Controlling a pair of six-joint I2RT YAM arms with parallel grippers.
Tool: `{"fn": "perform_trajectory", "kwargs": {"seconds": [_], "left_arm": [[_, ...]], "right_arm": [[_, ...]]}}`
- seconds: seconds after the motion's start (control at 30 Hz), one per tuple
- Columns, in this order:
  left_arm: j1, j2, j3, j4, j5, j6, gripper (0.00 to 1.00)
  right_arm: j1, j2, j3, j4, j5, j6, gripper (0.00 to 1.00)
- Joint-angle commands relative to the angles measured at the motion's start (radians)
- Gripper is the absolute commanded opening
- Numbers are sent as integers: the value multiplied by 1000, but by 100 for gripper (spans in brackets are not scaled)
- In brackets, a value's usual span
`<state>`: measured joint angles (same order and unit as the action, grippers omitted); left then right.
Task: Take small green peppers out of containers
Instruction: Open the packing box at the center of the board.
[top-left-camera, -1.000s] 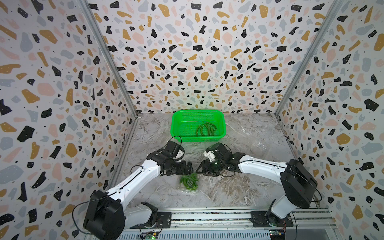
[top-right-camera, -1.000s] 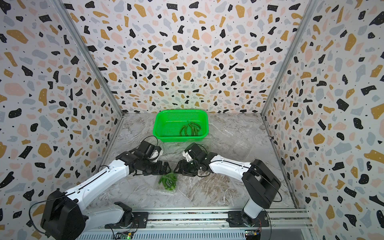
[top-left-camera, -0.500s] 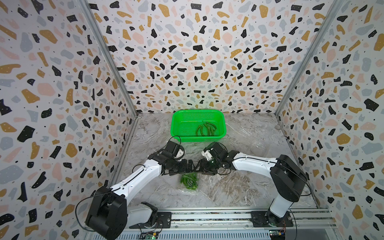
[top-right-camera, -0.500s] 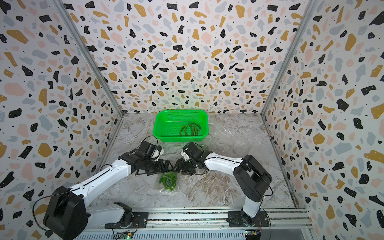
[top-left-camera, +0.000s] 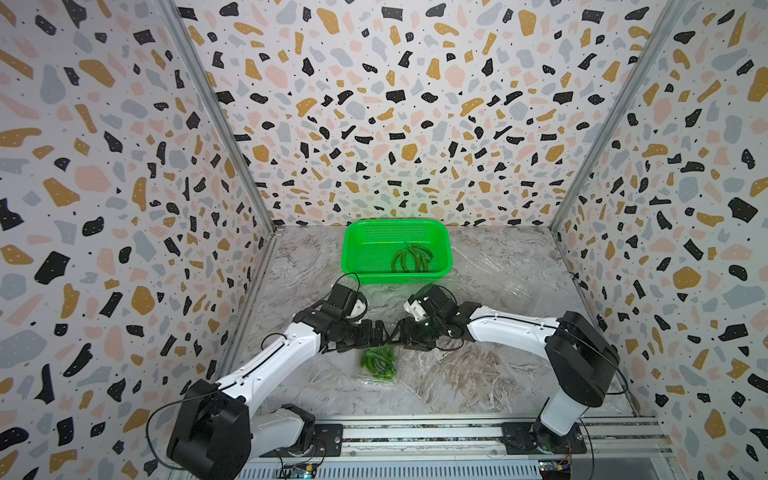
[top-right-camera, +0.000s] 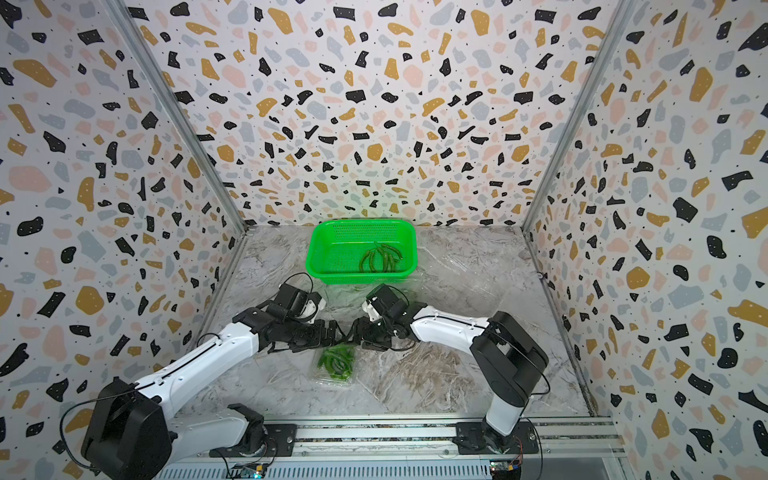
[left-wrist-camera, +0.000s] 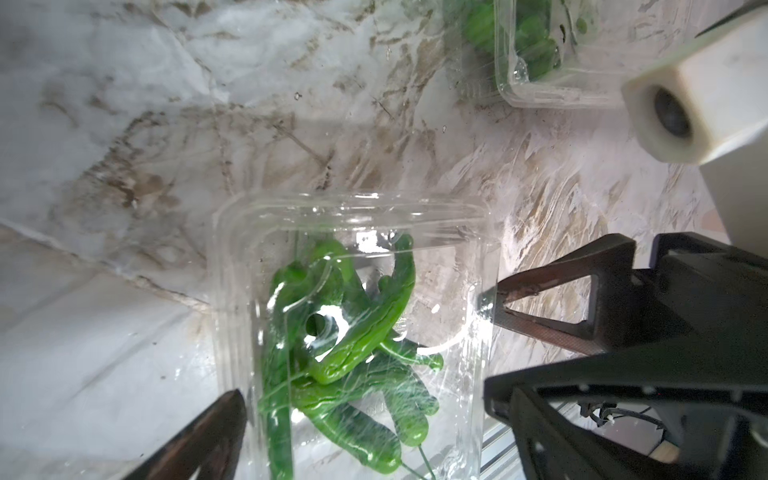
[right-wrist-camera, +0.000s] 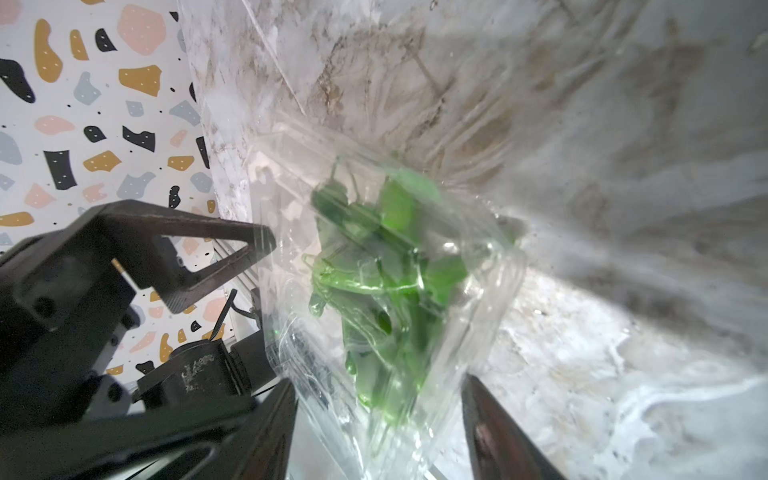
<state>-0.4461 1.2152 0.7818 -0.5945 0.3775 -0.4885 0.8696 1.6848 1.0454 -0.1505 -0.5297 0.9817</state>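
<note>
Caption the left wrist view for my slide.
Clear plastic clamshell container of glossy green chili peppers lies on the marble-patterned table, flanked by dark gripper fingers.

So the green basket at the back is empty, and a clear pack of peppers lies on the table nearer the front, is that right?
Not quite. The green basket isn't empty: several small green peppers lie in it, as both top views show. The clear pack of peppers does lie on the table nearer the front.
</note>
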Motion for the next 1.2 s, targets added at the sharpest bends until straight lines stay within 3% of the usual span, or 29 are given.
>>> {"fn": "perform_trajectory", "kwargs": {"seconds": [0.0, 0.2, 0.73, 1.17], "left_arm": [[-9, -19, 16, -66, -27, 55, 99], [-8, -35, 1, -42, -1, 31, 99], [-8, -31, -33, 52, 91, -23, 99], [-8, -42, -75, 149, 143, -97, 99]], "right_arm": [[-21, -97, -32, -31, -5, -15, 66], [-42, -135, -37, -23, -11, -14, 67], [-4, 27, 51, 52, -45, -5, 67], [13, -20, -89, 446, -155, 139, 66]]}}
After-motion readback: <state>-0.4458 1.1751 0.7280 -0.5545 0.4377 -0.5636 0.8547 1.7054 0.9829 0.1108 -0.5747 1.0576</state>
